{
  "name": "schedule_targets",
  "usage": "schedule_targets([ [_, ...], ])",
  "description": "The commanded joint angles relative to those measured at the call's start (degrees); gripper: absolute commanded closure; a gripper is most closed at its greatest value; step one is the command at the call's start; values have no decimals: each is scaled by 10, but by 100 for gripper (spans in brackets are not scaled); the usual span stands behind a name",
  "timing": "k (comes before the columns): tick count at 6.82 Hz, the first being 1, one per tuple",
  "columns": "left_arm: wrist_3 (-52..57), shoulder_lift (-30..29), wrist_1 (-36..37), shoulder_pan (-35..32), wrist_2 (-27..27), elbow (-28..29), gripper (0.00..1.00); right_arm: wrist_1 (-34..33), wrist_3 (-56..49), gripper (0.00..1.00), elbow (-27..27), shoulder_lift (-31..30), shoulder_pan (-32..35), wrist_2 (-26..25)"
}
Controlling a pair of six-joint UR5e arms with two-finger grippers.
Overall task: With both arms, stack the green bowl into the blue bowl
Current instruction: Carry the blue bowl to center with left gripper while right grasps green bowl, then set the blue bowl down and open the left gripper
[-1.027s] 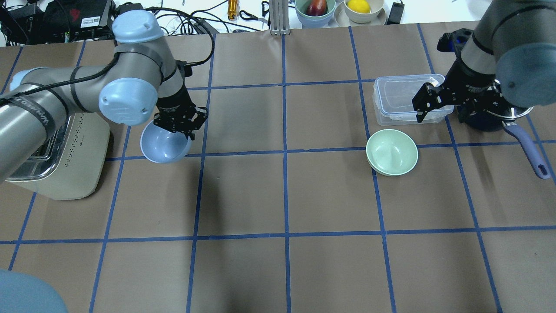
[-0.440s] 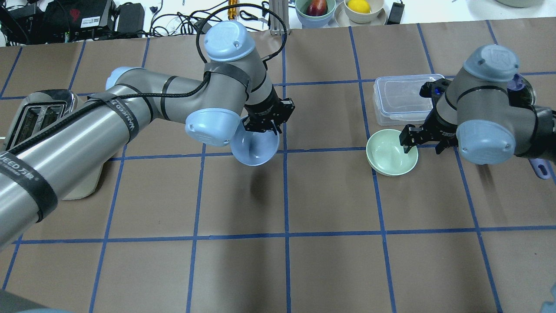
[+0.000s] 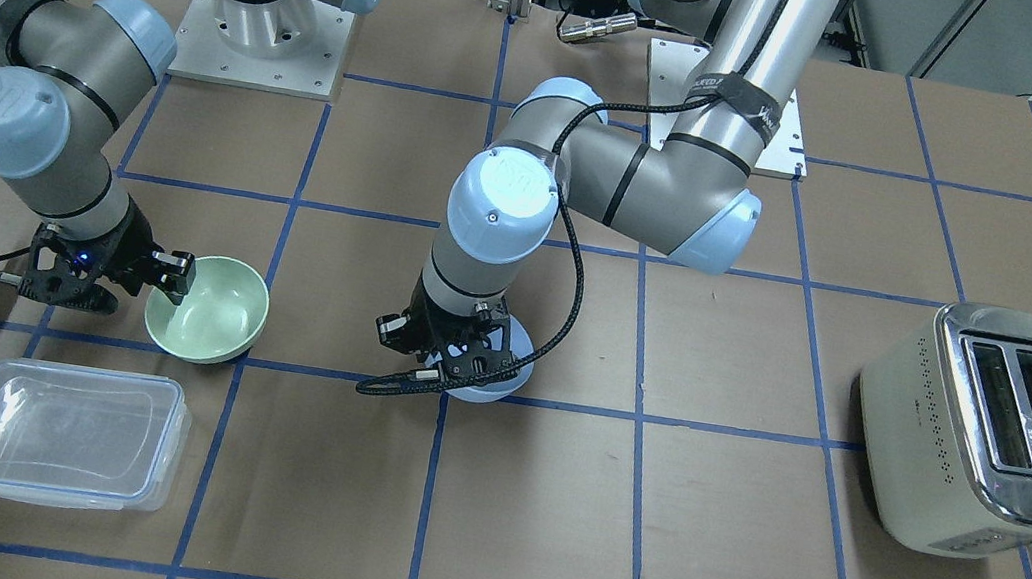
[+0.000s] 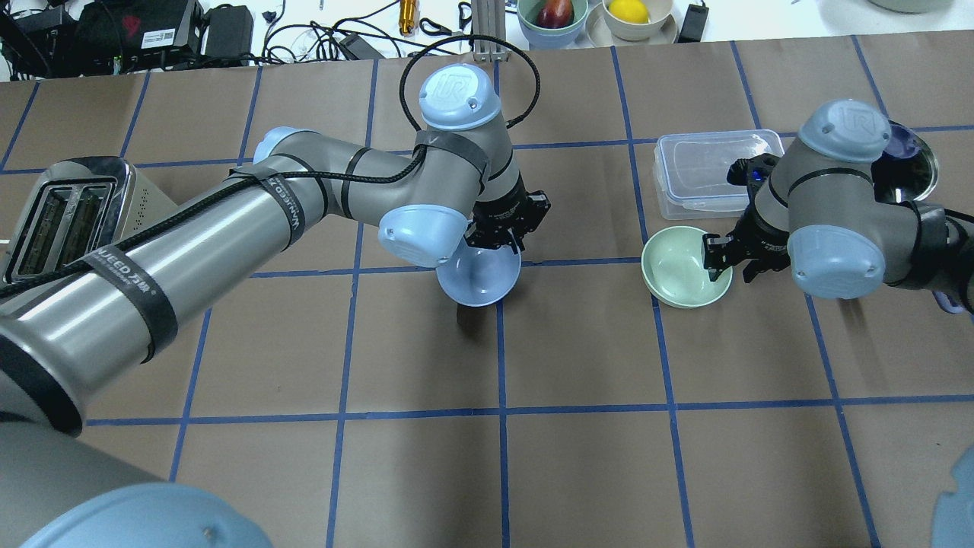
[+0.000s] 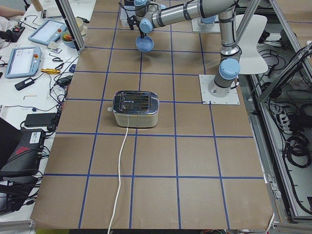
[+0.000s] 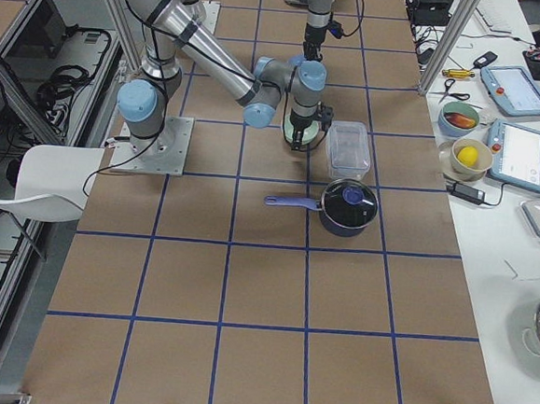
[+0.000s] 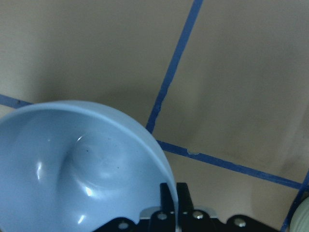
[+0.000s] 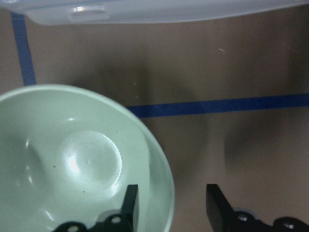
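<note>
The blue bowl (image 4: pixel 479 280) was pinched by its rim in the left pincer (image 4: pixel 500 242), near the middle of the overhead picture. It was seen tipped and, it seemed, lifted a little off the worktop (image 4: pixel 578 457). The green bowl (image 4: pixel 679 268) was found at the middle right. The right pincer (image 4: pixel 729 265) was spread over its rim, one finger inside and one outside. The rim should be squeezed gently and straight, so the bowl is not flipped or pushed away.
</note>
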Motion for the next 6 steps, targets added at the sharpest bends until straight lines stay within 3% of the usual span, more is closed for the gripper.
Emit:
schedule_targets([
  [1, -6, -20, -1, -6, -1, 23, 33, -1, 0, 100, -1, 3, 0, 1],
  [2, -4, -11, -3, -7, 0, 28, 0, 0, -1, 100, -3, 3, 0, 1],
  [3, 7, 2, -9, -6, 7, 37, 0, 3, -1, 100, -4, -2, 0, 1],
  [4, 73, 28, -37, 8, 57, 40, 0, 6, -1, 100, -7, -6, -1, 2],
  [5, 167, 62, -110, 43, 109, 47, 0, 12, 10, 100, -13, -18, 3, 15],
  [6, 253, 98, -166, 95, 117, 47, 0, 53, 26, 100, -36, -27, 10, 45],
])
